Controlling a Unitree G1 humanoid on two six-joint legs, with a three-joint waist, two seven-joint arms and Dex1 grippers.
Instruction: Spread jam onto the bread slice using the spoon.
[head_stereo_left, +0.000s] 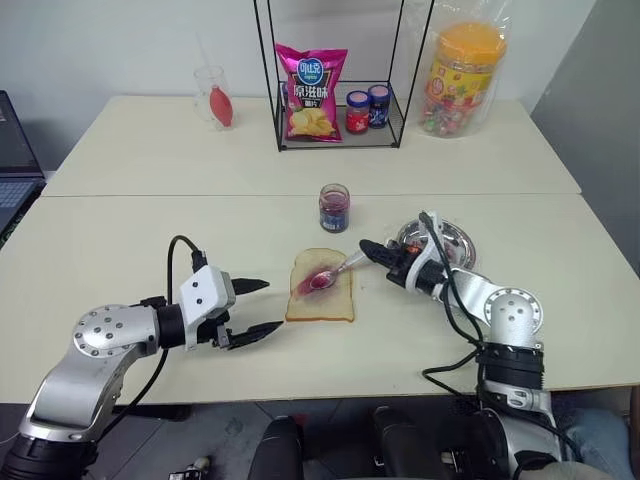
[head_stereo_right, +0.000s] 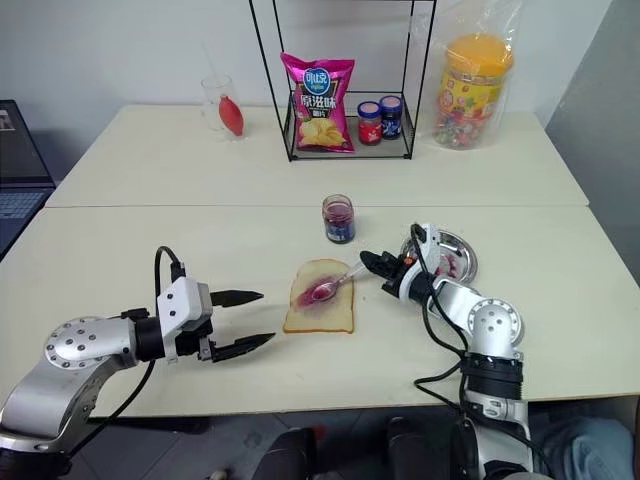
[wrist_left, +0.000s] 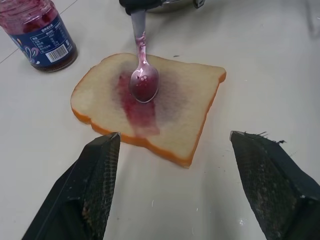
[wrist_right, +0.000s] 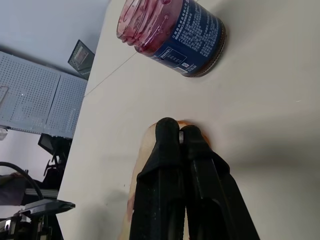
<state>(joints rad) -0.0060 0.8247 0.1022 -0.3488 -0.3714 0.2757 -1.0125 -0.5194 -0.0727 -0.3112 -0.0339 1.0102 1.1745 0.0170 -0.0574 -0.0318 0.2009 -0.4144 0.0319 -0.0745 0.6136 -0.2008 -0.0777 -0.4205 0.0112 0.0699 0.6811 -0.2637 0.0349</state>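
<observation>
Spoon (wrist_left: 144, 82) on bread slice (wrist_left: 150, 107), right hand (head_stereo_left: 375, 251) gripping

bread (head_stereo_left: 322, 287): flat on table, purple smear at middle
spoon (wrist_left: 144, 82): bowl resting on smear
jam (head_stereo_left: 334, 208): open jar, upright, behind bread

We lose the spoon (wrist_left: 143, 75) handle's end inside the right gripper (head_stereo_left: 371, 250), whose fingers (wrist_right: 175, 170) are to the right of the bread slice (wrist_right: 145, 150).

On the cream tabletop (head_stereo_left: 150, 240) we see the bread slice (head_stereo_left: 321, 290) at centre, the jam (head_stereo_left: 334, 208) at its twelve o'clock, a metal dish (head_stereo_left: 448, 240) at two.
</observation>
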